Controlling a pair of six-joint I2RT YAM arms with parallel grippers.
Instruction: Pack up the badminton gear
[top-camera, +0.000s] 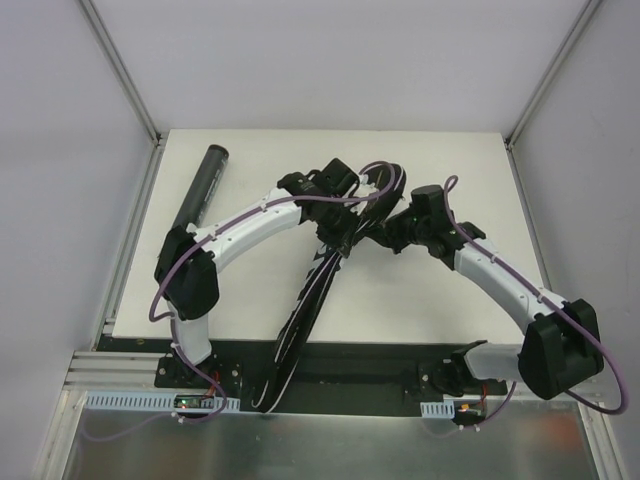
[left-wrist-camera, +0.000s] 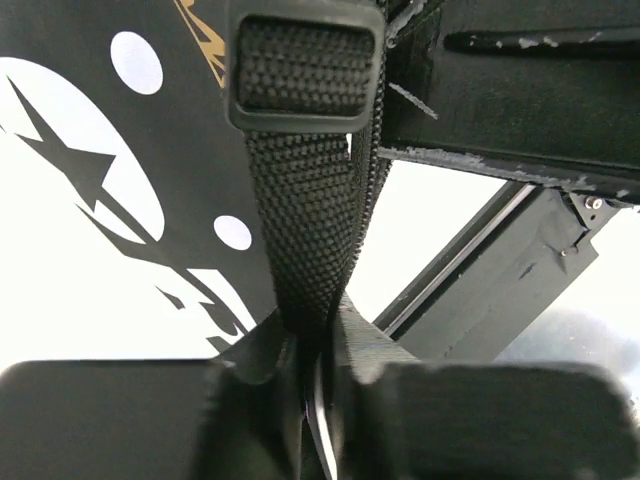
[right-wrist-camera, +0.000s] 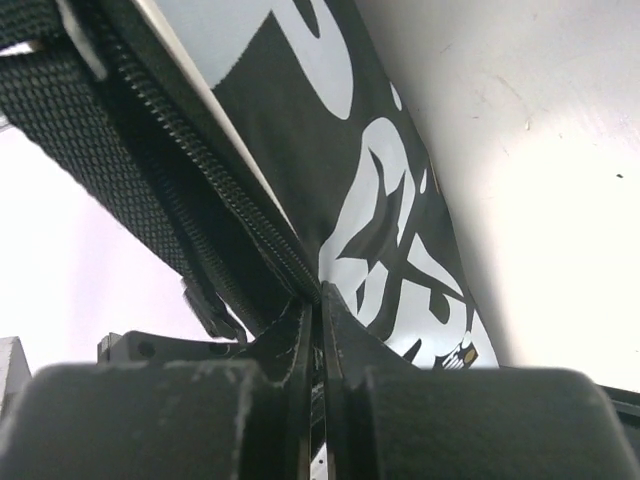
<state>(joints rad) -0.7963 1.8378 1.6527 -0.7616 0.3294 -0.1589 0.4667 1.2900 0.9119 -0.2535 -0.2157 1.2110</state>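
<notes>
Tightly, the left pincer (left-wrist-camera: 318, 372) nips the strap (left-wrist-camera: 305, 200) of the black, white-lettered bag (top-camera: 300, 320), right pincer (right-wrist-camera: 322, 335) its zipper edge (right-wrist-camera: 232, 192).

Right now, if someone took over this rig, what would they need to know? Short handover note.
Left gripper: shut on the black bag's webbing strap.
Right gripper: shut on the bag's zipper edge.
Black bag: held by both arms, running diagonally from mid-table out over the near edge.
Black tube: lying at the far left of the table, not packed.
Rackets and shuttlecocks: not in view; cannot tell whether they are in the bag.
Left to do: likely get the tube into the bag, then close it.
</notes>
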